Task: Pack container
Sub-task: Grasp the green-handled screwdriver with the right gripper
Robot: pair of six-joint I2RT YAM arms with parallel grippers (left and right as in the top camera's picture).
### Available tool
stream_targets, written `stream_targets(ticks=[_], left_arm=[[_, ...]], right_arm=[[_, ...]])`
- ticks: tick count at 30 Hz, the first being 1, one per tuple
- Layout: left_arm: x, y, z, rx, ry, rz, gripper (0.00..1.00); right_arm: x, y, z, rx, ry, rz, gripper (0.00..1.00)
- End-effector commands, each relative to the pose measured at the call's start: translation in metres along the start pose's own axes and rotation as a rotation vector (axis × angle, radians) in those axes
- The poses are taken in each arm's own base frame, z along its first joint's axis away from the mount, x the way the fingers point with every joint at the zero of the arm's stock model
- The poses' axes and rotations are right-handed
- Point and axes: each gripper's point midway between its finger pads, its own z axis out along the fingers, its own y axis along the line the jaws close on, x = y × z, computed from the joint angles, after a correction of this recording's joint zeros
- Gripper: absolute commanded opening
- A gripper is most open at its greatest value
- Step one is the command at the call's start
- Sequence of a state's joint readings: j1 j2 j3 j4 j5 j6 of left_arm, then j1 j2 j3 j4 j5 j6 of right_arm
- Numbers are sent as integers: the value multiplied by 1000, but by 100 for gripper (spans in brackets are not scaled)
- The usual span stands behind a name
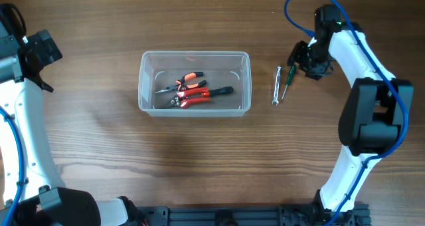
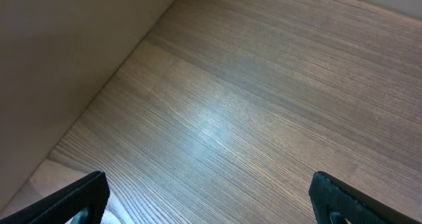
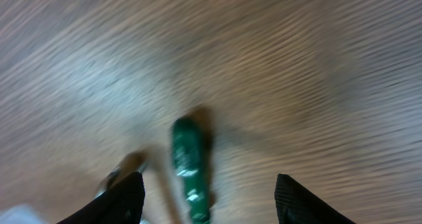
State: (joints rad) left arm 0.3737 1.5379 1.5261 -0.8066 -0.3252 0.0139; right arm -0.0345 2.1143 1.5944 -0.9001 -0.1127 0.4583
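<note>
Right gripper (image 3: 208, 195) is partly open, nothing clasped; green-handled screwdriver (image 3: 188, 159) is framed between its fingers, 3 o'clock of clear plastic rectangular container (image 1: 193, 54). Left gripper (image 2: 210, 200) is spread wide, empty.

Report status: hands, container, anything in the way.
Left hand open, empty, far left. Right hand open above green screwdriver. Container holds red-handled pliers; screwdriver and wrench outside, right of it. Nothing between them and container.

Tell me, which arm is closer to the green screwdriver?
Right. The right fingers hang open over the green screwdriver; the left fingers sit far off, beyond the container.
</note>
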Motion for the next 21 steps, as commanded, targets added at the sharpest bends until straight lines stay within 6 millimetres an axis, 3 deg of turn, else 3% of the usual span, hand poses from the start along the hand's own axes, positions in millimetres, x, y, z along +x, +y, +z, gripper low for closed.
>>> stream_targets(ticks=[1, 10, 13, 21], left_arm=[[-2, 3, 1, -11, -3, -3, 100], [-2, 3, 1, -11, -3, -3, 100], [-2, 3, 1, -11, -3, -3, 100], [-2, 3, 1, -11, -3, -3, 100]], right_arm=[[-11, -11, 2, 81, -58, -23, 59], [2, -4, 23, 90, -5, -45, 57], [2, -5, 23, 95, -4, -46, 49], [19, -17, 42, 117, 24, -40, 43]])
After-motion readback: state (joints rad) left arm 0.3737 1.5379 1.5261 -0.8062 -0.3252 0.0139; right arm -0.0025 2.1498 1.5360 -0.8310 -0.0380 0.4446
